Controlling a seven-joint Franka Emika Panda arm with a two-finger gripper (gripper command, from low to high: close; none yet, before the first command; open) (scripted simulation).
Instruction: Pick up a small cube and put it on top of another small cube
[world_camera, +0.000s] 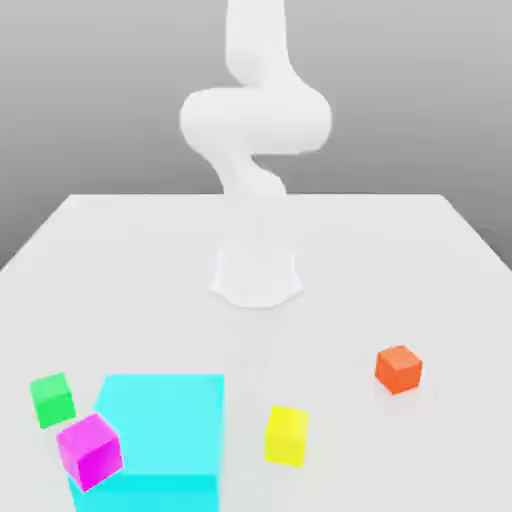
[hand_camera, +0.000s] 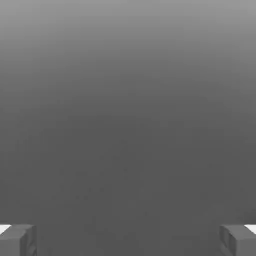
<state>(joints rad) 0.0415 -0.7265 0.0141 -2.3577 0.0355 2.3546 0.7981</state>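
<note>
While the arm (world_camera: 255, 125) stands folded at the upper centre of the exterior view, five blocks lie on the white table (world_camera: 120, 260) in the lower part of the frame. Nearest the bottom edge, a large cyan block (world_camera: 165, 430) occupies the lower left, with a magenta cube (world_camera: 90, 450) in front of its left face. A green cube (world_camera: 52, 398) sits just beside them at the far left. A yellow cube (world_camera: 287, 434) rests at lower centre. The small cube (world_camera: 399, 368), orange-red, lies farther back at the lower right, well apart from the others. In the hand view, the gripper (hand_camera: 128, 240) is spread wide and empty, one fingertip (hand_camera: 17, 240) at each lower corner.
</note>
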